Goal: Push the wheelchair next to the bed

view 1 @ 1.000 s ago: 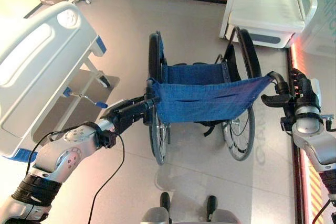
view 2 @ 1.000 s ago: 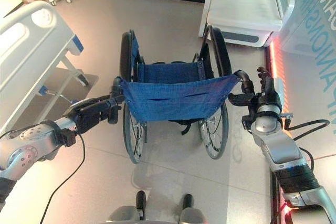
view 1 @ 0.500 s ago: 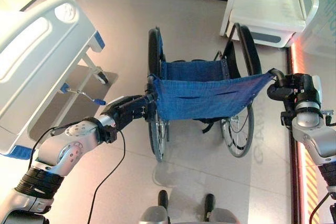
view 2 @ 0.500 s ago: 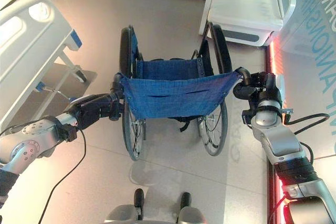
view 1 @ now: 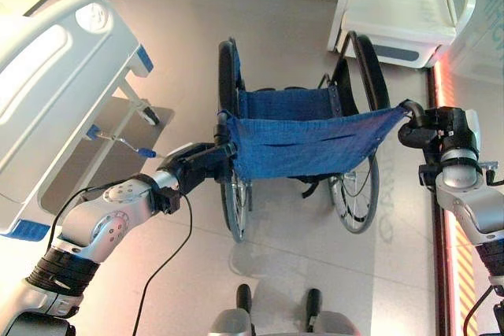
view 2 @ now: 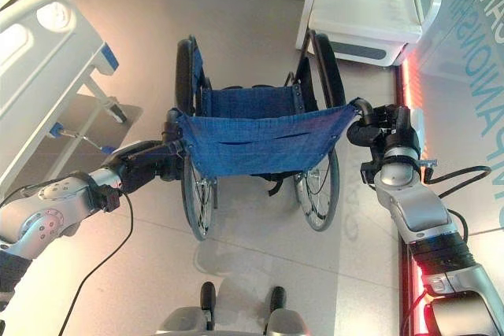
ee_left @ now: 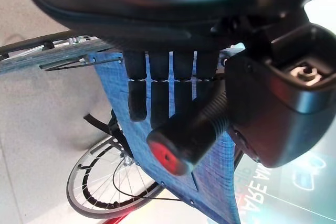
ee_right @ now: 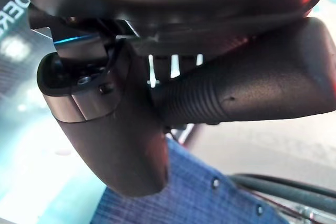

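pale floor runs between the bed (view 1: 55, 92) on the left and a white cabinet (view 1: 402, 13) ahead; in the left eye view the wheelchair (view 1: 303, 143) stands centred, well apart from the bed, its blue back sling facing the robot; the left robot hand (view 1: 201, 164) sits at the left push handle, the right robot hand (view 1: 441, 127) at the right one; the right eye view shows the same pairing; in the left wrist view fingers (ee_left: 163, 85) curl round the ribbed handle (ee_left: 184, 135); in the right wrist view the thumb (ee_right: 110, 129) wraps the grip (ee_right: 247, 90); to steer well, i would push harder on the right so the chair swings left toward the bed, keeping both grips firm.
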